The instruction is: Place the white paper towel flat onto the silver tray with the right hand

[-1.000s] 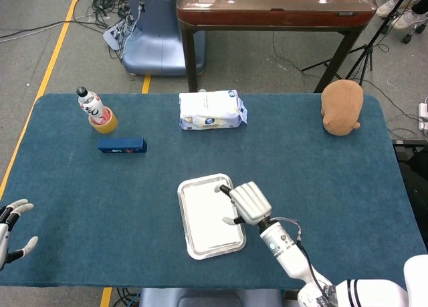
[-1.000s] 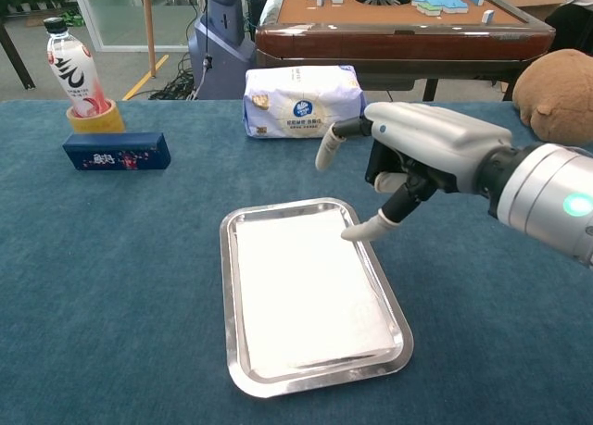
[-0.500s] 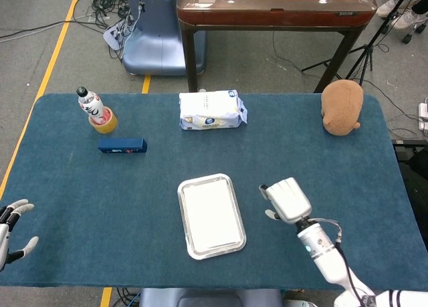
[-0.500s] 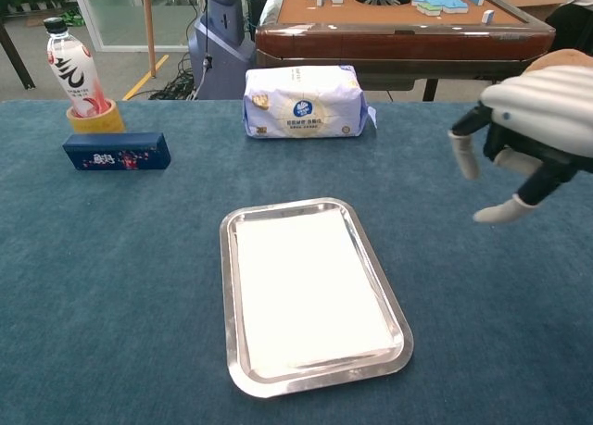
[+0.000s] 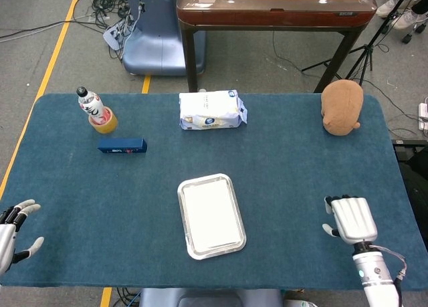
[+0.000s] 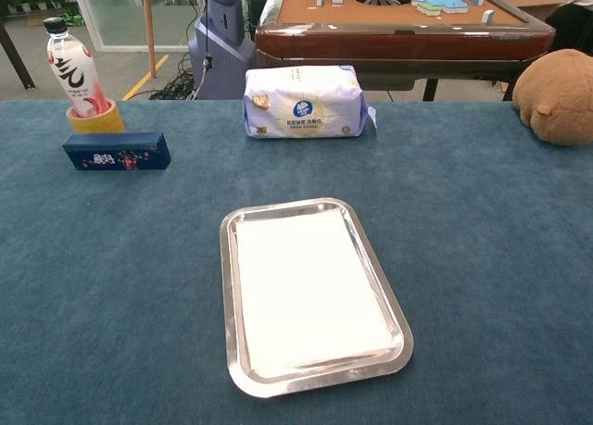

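**Towel down, hands clear of the tray**

The white paper towel point(image 6: 310, 291) lies spread flat inside the silver tray point(image 6: 228, 300), filling nearly the whole of its floor with no corner lifted that we can see. The tray sits near the middle of the blue table point(image 5: 301, 160), its long side running toward us. We judge the placing done: nothing touches the sheet, and it lies within the raised rim that keeps it from sliding.

From the tray, the right hand point(image 5: 350, 219) is out at about 3 o'clock in the head view, well apart, near the table's edge. It holds nothing; its back faces the camera, so we cannot tell whether its fingers are spread or curled. The left hand point(image 5: 15, 233) is at 9 o'clock by the opposite edge, empty, fingers apart.

Further out, at 12 o'clock, a pack of tissues point(image 6: 303, 102) rests near the far edge. At 10 o'clock a dark blue box point(image 5: 122, 146) lies just in front of a bottle point(image 5: 90, 104) standing in a roll of yellow tape point(image 5: 105, 124). At 2 o'clock sits a brown plush toy point(image 5: 342, 106).
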Available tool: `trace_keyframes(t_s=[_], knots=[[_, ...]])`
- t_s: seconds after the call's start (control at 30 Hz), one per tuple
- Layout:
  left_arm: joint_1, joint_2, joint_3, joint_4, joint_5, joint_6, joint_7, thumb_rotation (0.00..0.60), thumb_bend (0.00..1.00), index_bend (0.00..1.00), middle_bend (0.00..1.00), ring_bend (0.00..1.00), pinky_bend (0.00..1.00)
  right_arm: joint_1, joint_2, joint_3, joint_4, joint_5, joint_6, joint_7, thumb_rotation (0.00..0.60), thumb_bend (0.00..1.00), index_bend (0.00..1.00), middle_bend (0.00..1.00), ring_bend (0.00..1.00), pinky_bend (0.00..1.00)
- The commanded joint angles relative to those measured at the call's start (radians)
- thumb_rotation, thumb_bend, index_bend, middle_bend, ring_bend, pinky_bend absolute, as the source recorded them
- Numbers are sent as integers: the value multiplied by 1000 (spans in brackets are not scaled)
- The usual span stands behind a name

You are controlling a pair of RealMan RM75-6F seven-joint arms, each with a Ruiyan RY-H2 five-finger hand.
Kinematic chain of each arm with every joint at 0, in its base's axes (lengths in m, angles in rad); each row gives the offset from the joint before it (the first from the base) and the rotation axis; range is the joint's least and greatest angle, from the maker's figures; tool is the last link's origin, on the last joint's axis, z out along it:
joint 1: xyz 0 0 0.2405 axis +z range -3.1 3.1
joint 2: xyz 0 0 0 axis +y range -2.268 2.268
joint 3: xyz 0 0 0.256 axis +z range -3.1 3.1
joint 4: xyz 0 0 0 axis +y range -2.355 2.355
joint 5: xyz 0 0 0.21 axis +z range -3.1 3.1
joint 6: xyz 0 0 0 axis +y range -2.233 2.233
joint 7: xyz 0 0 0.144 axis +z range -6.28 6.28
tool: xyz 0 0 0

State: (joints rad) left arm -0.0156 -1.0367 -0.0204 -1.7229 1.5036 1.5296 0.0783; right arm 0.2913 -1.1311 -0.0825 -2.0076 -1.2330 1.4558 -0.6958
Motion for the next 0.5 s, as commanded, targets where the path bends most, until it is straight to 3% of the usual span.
trace_keyframes(t_s=[0.03,0.23,0.5], knots=[[0,-2,-1,5,1,1,-5,600,228,264,218,200,459,-37,12,-10,15,-34,27,50,600,0,572,611,531,597],[-3,-11,-4,21,7,5,-23,600,228,264,218,200,459,-80,25,-7,42,-100,60,150,600,0,572,611,531,595],[-11,-12,-4,28,9,-6,-45,600,228,265,218,200,459,-101,44,36,76,-119,63,254,600,0,572,611,531,595]])
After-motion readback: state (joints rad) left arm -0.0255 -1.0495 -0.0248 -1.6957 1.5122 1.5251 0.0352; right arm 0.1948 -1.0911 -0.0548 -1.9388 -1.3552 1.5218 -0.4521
